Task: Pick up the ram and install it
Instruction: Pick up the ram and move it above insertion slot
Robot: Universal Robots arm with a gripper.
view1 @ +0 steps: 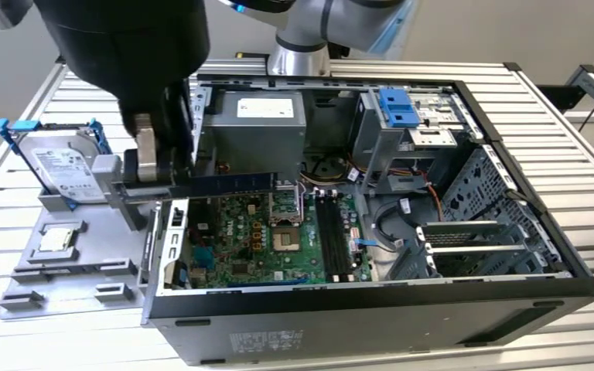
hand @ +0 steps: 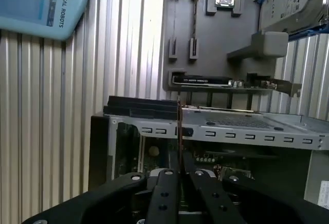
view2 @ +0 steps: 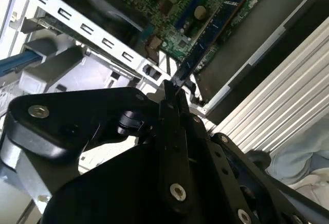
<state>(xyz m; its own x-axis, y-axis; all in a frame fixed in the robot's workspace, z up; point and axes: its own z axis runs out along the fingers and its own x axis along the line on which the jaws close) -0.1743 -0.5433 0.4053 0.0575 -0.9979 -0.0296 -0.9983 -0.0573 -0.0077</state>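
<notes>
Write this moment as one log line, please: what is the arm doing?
gripper: shut on ram | ram: held over the motherboard in the open computer case | install: not yet seated

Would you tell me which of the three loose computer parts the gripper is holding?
The ram, the long bluish stick clamped in the gripper over the case; the hard drive and processor sit on the grey holder.

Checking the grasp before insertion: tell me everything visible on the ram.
The ram is a long, thin, flat dark-blue board. The claw is shut on its middle part; the ends jut out roughly level toward the exterior view's left and right, the right one above the motherboard in the open computer case. It is not seated in any slot; only the claw appears to touch it.
</notes>
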